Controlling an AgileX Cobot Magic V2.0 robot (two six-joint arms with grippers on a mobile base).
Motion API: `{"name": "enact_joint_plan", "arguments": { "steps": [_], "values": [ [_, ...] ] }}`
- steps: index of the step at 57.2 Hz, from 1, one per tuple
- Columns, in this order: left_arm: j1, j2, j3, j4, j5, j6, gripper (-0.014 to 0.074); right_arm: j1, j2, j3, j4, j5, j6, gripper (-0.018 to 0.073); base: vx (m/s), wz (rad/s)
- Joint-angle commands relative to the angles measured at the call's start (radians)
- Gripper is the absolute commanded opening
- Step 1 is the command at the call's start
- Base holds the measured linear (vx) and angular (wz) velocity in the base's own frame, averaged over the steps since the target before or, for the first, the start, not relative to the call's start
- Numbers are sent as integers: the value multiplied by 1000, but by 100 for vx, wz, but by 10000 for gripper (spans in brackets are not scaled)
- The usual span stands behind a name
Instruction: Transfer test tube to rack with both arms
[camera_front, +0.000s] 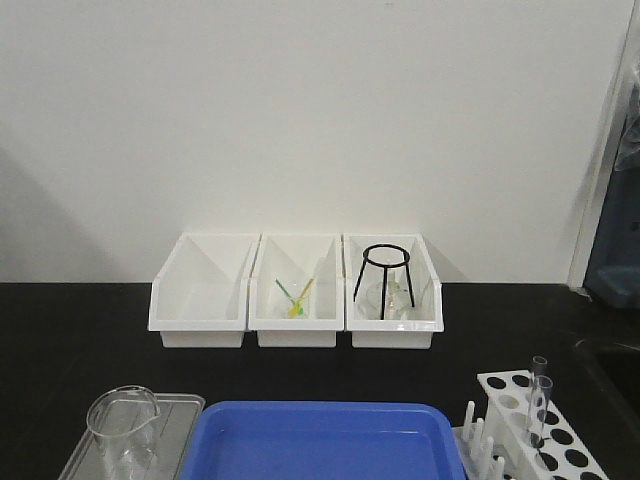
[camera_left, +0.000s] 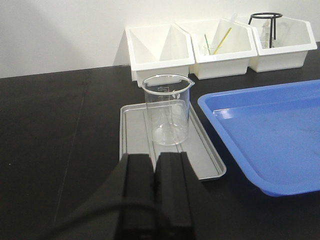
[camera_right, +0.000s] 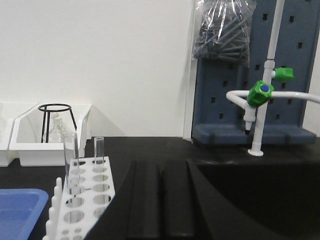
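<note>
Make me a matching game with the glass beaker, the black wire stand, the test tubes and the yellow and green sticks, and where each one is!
Things:
1. beaker
2. black wire stand
3. test tubes
4. yellow and green sticks

Places:
A. middle white bin
B. white rack
C. grey tray
D. right white bin

Pairs: 1-C, 2-D, 3-B, 4-A

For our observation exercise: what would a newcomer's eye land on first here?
Probably the bright blue plastic tray at front centre, with the clear glass beaker on a grey tray to its left. Behind stand three white storage bins; at right, two clear glass test tubes stand in the white rack.
</note>
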Motion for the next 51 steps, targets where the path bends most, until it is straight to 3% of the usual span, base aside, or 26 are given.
{"name": "enact_joint_plan", "arguments": {
  "steps": [1,8,15,51],
  "values": [
    [3,-13,-27,-6,-85,-6,-7,31,-38,22,0,-53,25,-11,0,0],
    [3,-14,-27,-6,-84,-6,-7,122,-24,45,-2,-43,19,-11,0,0],
    [3,-13,-27,-6,-84,-6,-7,161,-37,47,-3,-38,-9,-11,0,0],
    [3,-13,-27,-6,-84,-6,-7,159,-37,47,-4,-33,-9,-11,0,0]
  ]
}}
